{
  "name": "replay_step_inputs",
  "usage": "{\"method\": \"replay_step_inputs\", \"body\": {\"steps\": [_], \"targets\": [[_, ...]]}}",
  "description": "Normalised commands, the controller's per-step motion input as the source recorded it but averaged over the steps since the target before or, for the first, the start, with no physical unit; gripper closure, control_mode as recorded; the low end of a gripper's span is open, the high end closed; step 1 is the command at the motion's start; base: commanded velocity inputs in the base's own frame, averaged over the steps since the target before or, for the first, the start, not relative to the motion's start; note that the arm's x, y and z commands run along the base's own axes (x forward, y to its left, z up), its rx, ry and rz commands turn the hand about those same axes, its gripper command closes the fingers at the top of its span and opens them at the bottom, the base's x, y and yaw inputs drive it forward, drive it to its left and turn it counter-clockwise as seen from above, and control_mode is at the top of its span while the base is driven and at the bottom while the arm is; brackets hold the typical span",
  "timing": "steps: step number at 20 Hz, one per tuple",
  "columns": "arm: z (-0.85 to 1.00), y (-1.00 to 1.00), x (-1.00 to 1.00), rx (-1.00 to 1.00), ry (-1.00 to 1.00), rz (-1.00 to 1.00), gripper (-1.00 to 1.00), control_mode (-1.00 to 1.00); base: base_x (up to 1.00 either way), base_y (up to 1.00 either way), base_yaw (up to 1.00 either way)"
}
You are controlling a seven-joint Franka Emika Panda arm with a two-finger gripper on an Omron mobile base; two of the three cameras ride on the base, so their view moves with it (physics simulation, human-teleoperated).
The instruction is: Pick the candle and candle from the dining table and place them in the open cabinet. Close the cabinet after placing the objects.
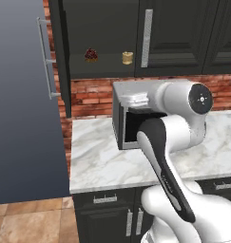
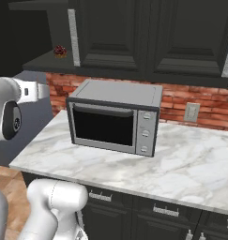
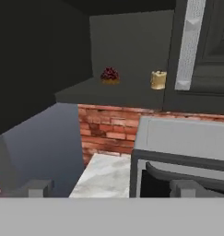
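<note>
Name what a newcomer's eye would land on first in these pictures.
The boxy grey microwave with its dark glass door dominates the white marble counter before a red brick wall. Above, the open black cabinet holds a short golden-tan candle beside a small dark-red cupcake-like lump.

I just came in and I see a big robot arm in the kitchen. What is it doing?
The robot has put the candles away in the black cabinet up on the wall. One short golden candle already sits on the cabinet shelf, next to a little dark-red one shaped like a cupcake. The gripper is open and holds nothing, hovering near the grey microwave on the marble counter. The cabinet door stands open. Both candles are on the shelf already.
</note>
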Motion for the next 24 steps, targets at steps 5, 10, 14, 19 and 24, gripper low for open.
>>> {"method": "replay_step_inputs", "body": {"steps": [5,10,14,19,24], "targets": [[-0.02,0.62,-0.13,-0.42,0.00,0.14,-1.00,-1.00,0.00,0.00,0.00],[0.00,0.46,-0.41,-0.40,0.00,0.10,-1.00,-1.00,0.00,0.00,0.00],[0.00,0.40,-0.49,-0.37,0.00,0.08,-1.00,-1.00,0.00,0.00,0.00],[0.00,0.31,-0.53,-0.33,-0.01,0.03,-1.00,-1.00,0.00,0.00,0.00],[0.00,0.33,-0.40,-0.29,-0.03,0.00,-1.00,-1.00,0.00,0.00,0.00]]}}
